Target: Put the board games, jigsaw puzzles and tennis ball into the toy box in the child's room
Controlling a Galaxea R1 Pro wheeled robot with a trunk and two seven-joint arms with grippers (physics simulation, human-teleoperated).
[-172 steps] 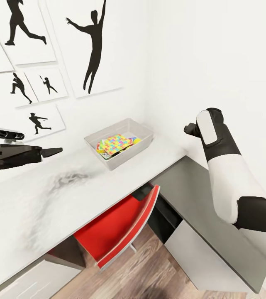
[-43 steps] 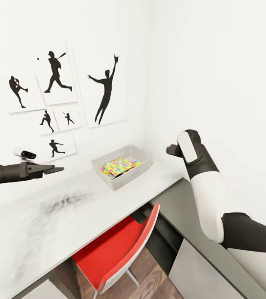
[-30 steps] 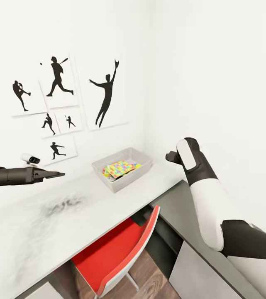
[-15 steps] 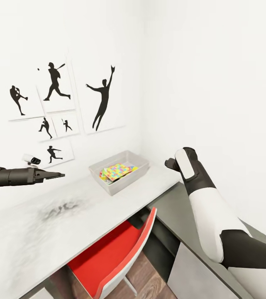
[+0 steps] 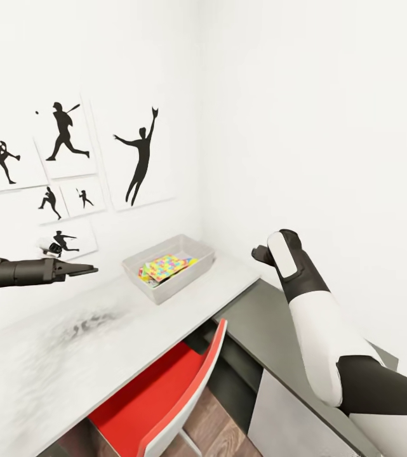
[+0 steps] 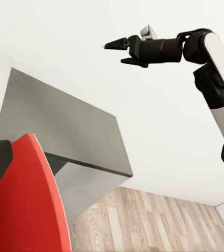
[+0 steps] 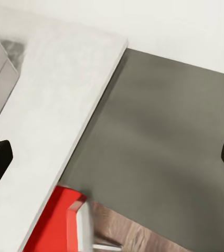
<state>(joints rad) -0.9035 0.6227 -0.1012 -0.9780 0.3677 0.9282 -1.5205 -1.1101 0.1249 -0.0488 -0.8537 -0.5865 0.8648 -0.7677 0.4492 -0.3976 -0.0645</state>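
Since half a second ago the whole head view has slid rightward — the camera has turned, so the light grey square toy box (image 5: 168,266) and the black silhouette pictures (image 5: 133,162) now sit further left in it, while the box keeps its place on the pale marbled table (image 5: 70,343), near the wall corner. Inside it lie the bright puzzle-patterned jigsaw sheets (image 5: 165,266).

The left gripper (image 5: 87,271) hangs over the table, well apart from the box, its thin fingers wide open, holding nothing. The left wrist view shows the right gripper (image 6: 113,45) with tips spread apart — in the head view it is mostly hidden behind its own forearm. The right wrist view shows the table edge, a dark grey lower cabinet top (image 7: 159,142) and a red chair (image 7: 59,220).
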